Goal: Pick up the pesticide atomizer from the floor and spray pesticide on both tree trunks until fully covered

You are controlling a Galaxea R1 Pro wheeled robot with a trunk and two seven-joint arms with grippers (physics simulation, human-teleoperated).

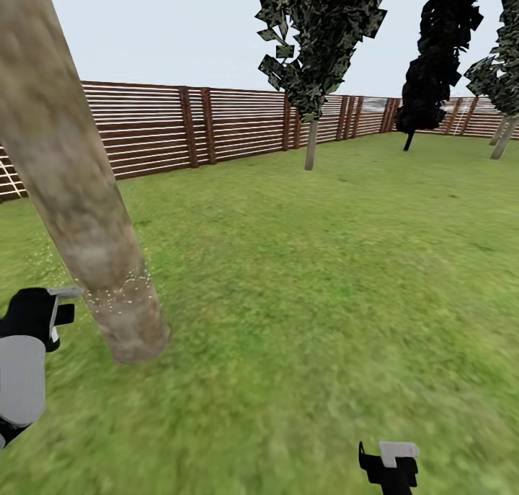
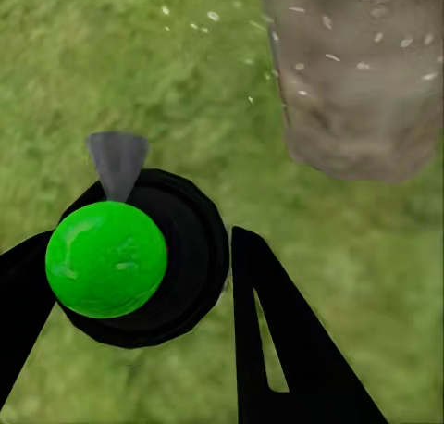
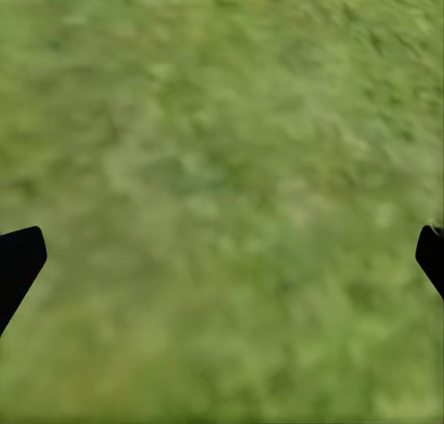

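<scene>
A thick, mottled grey-beige tree trunk [image 1: 72, 185] rises close at the left, its base [image 2: 361, 72] dotted with white spray specks. My left gripper [image 2: 143, 234] is shut on the pesticide atomizer [image 2: 139, 257], a black round body with a bright green ball top and a grey nozzle [image 2: 117, 160]. In the head view the atomizer [image 1: 36, 315] sits just left of the trunk's base, nozzle toward it. A second tree [image 1: 311, 145] stands far back by the fence. My right gripper [image 1: 389, 466] hangs low at the right, open over the grass [image 3: 222, 165].
Reddish-brown slat fence [image 1: 216, 124] runs along the back of the lawn [image 1: 324, 286]. A very dark tree [image 1: 432, 63] and another pale-trunked tree [image 1: 503, 138] stand at the far right. Wide grass lies between the near trunk and the far trees.
</scene>
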